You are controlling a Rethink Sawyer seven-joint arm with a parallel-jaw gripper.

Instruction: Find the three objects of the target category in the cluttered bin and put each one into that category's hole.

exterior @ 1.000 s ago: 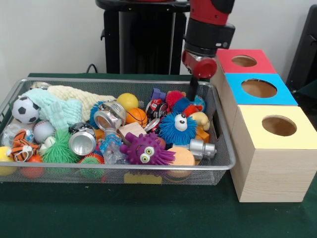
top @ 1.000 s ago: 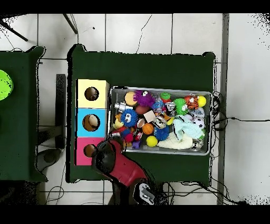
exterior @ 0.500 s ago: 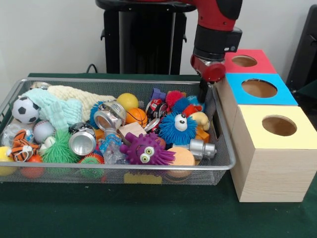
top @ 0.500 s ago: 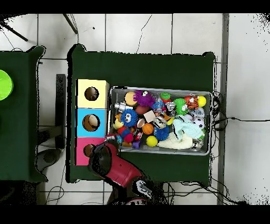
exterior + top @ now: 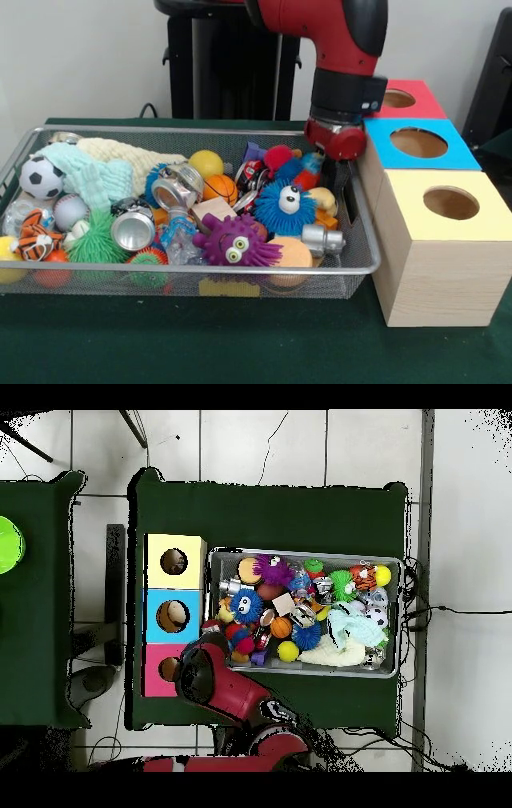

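While the gripper point(image 5: 346, 186) hung in the front view at the box end of the wire bin point(image 5: 160, 130), beside the blue fuzzy ball point(image 5: 286, 206) and red plush toy point(image 5: 278, 156), its open or closed state could not be told. Those toys looked light and soft, best pinched through the body. Overhead, the arm point(image 5: 215, 684) covered the bin corner nearest the red box point(image 5: 152, 656), hiding the gripper.
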